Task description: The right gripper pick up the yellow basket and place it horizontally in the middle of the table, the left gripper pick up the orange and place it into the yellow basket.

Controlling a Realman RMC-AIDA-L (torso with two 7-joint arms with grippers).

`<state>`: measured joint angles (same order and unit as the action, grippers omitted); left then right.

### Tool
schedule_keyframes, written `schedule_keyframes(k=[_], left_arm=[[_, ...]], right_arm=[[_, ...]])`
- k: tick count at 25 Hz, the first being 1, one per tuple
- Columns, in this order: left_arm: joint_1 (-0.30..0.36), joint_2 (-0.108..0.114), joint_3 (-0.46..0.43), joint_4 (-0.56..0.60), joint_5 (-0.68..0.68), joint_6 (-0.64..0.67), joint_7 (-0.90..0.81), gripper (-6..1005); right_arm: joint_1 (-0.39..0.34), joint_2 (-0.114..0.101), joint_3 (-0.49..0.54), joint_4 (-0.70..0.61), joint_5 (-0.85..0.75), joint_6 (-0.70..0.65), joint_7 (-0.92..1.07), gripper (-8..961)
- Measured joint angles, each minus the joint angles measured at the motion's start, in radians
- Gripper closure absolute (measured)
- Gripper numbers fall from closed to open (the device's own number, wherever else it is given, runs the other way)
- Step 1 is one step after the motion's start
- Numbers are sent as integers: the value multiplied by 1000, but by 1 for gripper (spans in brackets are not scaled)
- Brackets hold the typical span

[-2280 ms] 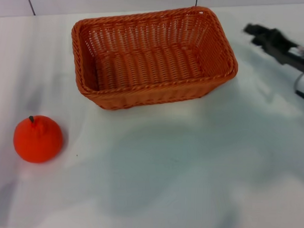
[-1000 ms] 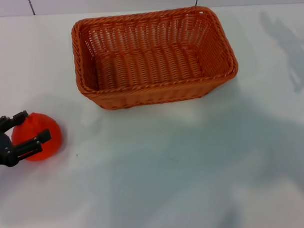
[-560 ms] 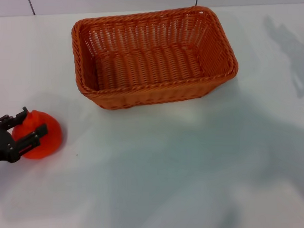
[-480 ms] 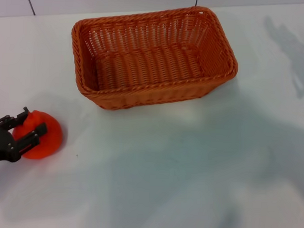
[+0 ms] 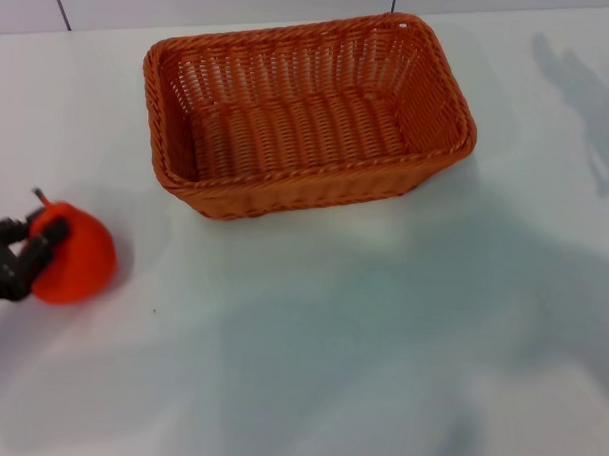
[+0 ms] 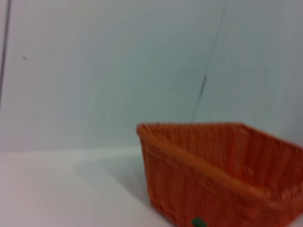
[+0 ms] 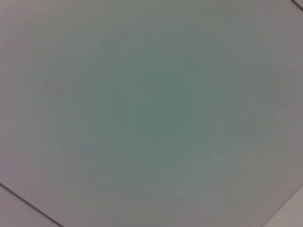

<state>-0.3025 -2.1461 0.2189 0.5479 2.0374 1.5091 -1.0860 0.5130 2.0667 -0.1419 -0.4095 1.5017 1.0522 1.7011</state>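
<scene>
On the white tabletop (image 5: 331, 329), the yellow basket (image 5: 306, 113) serves as the reference landmark: a rectangular woven container, orange-brown in tone, with a braided rim and rounded corners. It stands upright on its base, long side running across the head view, mouth facing up, interior holding nothing.

Well apart from the basket, off its near-left corner and close to the left border of the head view, lies the orange (image 5: 75, 255). Its short dark stem points up and slightly away from the basket.

The left gripper (image 5: 28, 253) enters from the side of the orange farthest from the basket. Its black jaws are closed around the fruit, one finger lying over the upper face near the stem, the rest of the gripper cut off by the picture's border. Whether the orange rests on the tabletop or is raised just clear of it cannot be told; a soft shadow lies beneath and beside it.

The left wrist view looks across the tabletop toward the basket (image 6: 222, 172), showing one corner and two woven walls against a pale wall behind; a small green spot sits at the basket's lower wall.

The right gripper appears in no view. The right wrist view shows only a plain grey-green surface, and a grey shadow lies on the tabletop to the right of the basket.
</scene>
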Motion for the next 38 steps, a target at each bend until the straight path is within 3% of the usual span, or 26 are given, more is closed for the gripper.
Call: schedule_keyframes(k=[6, 10, 14, 19, 21, 26, 38], left_arm=[[-5, 20, -120, -61, -109, 97, -1, 751], [-42, 27, -168, -145, -219, 118, -9, 834], [-137, 23, -165, -226, -248, 97, -23, 863], [-279, -12, -150, -268, -241, -15, -20, 875], [-323, -16, -130, -292, -241, -56, -18, 874], [-403, -17, -67, -343, -240, -172, -18, 705], [-411, -18, -72, -357, -270, -178, -13, 464]], right_arm=[[-1, -3, -1, 0, 0, -2, 0, 444], [-5, -1, 3, 0, 0, 5, 0, 444], [-14, 5, 12, 0, 1, 39, 0, 444], [-29, 10, 13, 3, 18, 66, -13, 445], [-35, 10, 14, 11, 24, 75, -19, 445], [-49, 10, 22, 20, 26, 84, -34, 445], [-64, 10, 35, 31, 26, 94, -60, 446]])
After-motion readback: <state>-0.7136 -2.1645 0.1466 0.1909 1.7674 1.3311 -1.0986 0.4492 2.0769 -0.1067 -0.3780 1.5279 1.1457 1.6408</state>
